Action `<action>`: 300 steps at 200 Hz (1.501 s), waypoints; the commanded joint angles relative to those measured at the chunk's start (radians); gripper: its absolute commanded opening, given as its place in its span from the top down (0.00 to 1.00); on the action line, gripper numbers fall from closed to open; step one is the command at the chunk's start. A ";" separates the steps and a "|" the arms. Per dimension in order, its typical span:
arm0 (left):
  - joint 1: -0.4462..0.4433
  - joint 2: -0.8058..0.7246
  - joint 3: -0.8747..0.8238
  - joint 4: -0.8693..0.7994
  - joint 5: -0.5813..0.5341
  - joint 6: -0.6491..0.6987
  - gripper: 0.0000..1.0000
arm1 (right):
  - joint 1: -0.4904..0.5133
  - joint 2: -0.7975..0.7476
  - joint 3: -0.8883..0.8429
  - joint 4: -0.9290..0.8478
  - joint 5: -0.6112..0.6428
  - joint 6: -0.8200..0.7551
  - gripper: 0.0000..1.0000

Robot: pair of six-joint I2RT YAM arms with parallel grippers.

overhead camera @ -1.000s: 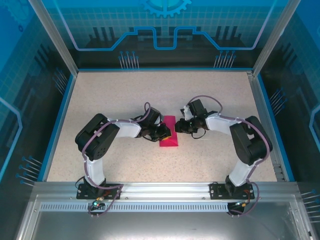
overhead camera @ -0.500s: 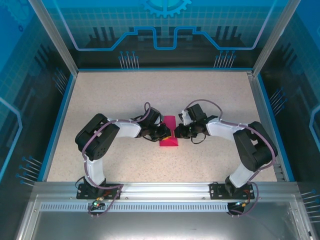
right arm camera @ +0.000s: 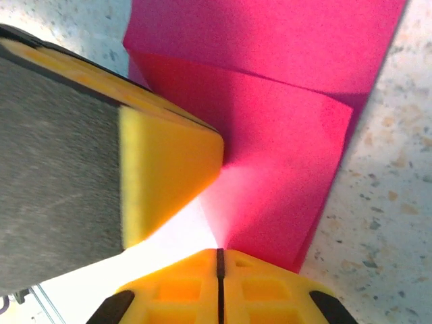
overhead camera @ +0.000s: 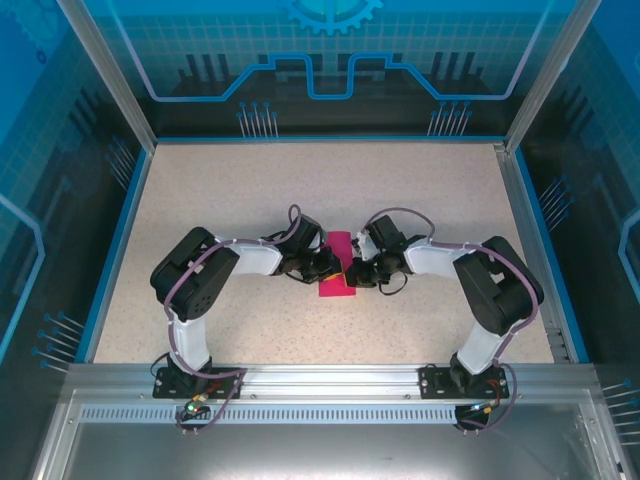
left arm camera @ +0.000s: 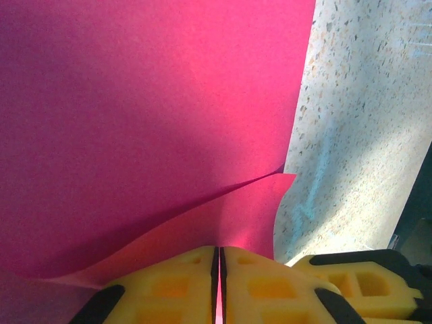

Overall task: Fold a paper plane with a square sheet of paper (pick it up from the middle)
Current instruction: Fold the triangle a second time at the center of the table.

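**Both sets of fingers pinch the folded pink sheet at mid-table**

The square sheet of paper (overhead camera: 337, 287), magenta-pink and folded into a narrow layered strip, lies near the middle of the speckled table (overhead camera: 230, 190). Its long side runs from the table's near edge toward its far edge. The left fingers (left arm camera: 179, 287) reach in from the table's left side and are clenched on the sheet, with a thin pink sliver caught between their yellow pads. The right fingers (right arm camera: 263, 290) reach in from the table's right side. They are pressed tight together, and a raised fold of the sheet runs into their seam.
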 commanded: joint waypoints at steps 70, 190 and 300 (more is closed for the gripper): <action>-0.007 0.018 -0.001 -0.036 -0.032 0.010 0.86 | 0.016 0.000 -0.013 -0.094 0.017 -0.047 0.92; -0.007 0.021 0.049 -0.143 -0.067 -0.077 0.85 | 0.064 -0.063 0.010 -0.110 0.096 -0.063 0.86; -0.007 0.029 0.048 -0.152 -0.072 -0.087 0.85 | 0.081 -0.030 0.014 -0.155 0.184 -0.066 0.89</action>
